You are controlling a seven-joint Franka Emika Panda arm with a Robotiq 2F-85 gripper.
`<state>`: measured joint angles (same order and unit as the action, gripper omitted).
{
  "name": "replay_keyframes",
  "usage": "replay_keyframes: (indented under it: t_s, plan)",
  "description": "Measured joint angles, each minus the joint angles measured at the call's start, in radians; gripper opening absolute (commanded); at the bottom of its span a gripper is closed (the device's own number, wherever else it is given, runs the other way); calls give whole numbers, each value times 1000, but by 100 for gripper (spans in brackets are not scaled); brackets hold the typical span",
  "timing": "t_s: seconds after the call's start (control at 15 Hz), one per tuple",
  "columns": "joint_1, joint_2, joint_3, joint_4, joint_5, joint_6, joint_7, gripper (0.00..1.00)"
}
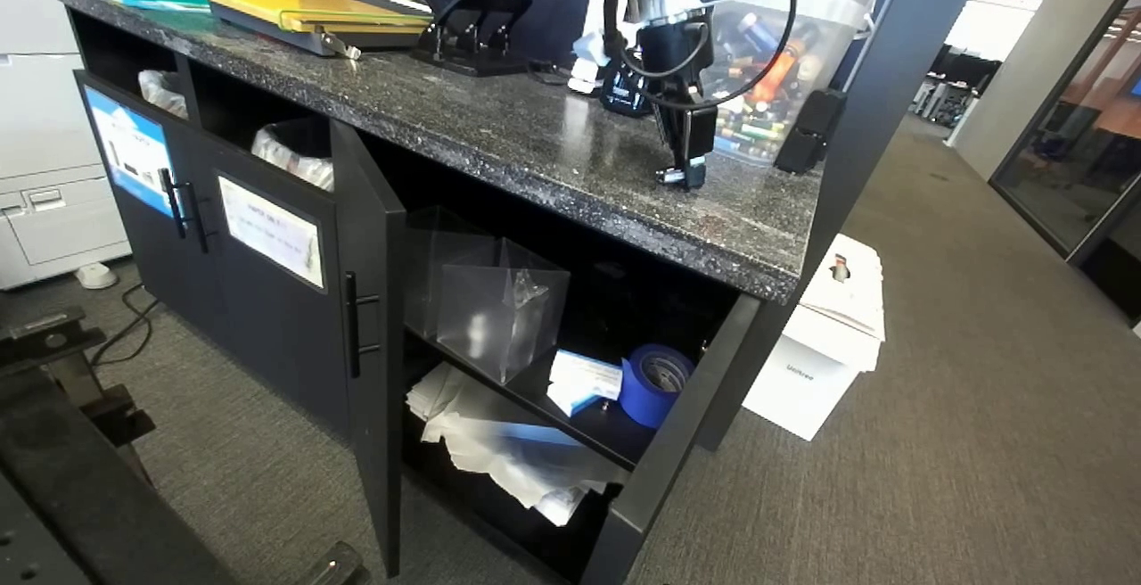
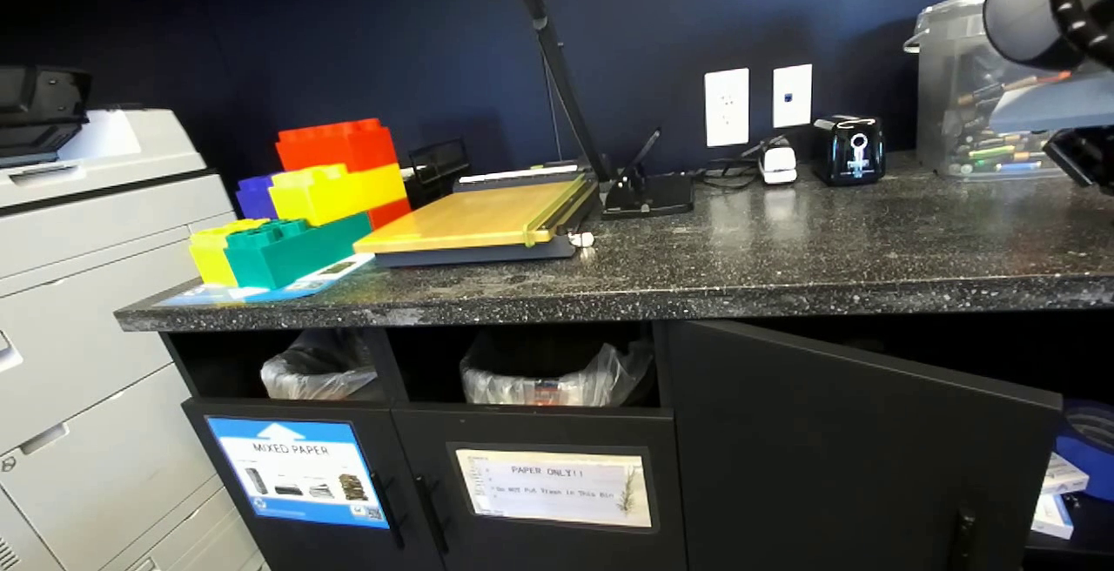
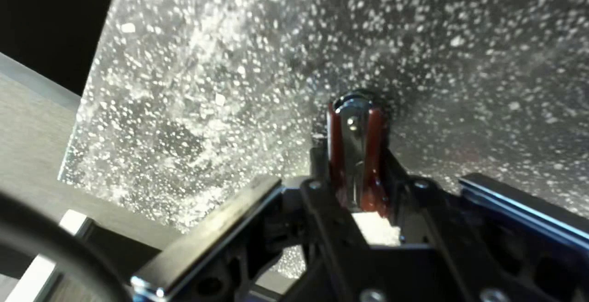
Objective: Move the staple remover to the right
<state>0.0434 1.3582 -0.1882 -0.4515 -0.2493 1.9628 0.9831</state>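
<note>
Evidently the grasp is done: in the wrist view the pincer (image 3: 354,166) pinches the red-sided staple remover (image 3: 353,134) from both sides, and in an exterior view they are low, near the front edge of the speckled surface (image 1: 499,112), though whether the staple remover touches it I cannot tell. The step in hand is probably the shift to the right, or its start. Next, I judge, comes a gentle sideways carry with a firm pinch, clear of that edge, then a level set-down before spreading the pincer.
</note>
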Motion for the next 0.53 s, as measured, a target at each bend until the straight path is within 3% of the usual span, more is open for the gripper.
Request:
replay_keyframes:
  t_s: [0.13, 0.2, 0.33, 0.53]
  plan:
    - [8, 4, -14, 3, 0, -3, 9, 7]
    - [10, 4, -18, 3, 0, -3, 11, 54]
    - [10, 4, -19, 2, 1, -3, 11, 60]
    - [11, 2, -22, 2, 1, -24, 5, 81]
